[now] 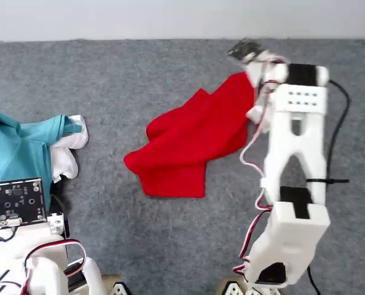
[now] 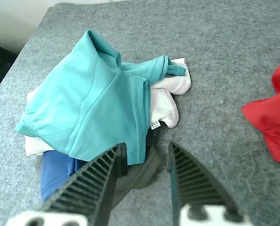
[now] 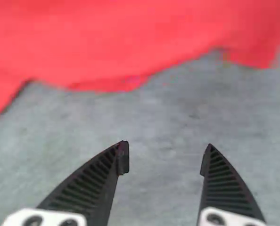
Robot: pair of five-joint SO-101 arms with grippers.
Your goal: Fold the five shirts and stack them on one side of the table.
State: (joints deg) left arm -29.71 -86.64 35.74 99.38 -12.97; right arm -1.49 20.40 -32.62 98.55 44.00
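A crumpled red shirt lies in the middle of the grey mat. My right arm stretches along the shirt's right side, up to its far corner. My right gripper hangs open over bare mat, with the red shirt's edge just beyond its tips. At the left edge lies a loose pile: a teal shirt on top, then a white one, a blue one and a dark grey one. My left gripper is open above the near side of that pile, holding nothing.
Grey mat covers the table, bare between the pile and the red shirt and along the front. The table's left edge runs close beside the pile. A pale wall borders the far side. A black cable hangs off the right arm.
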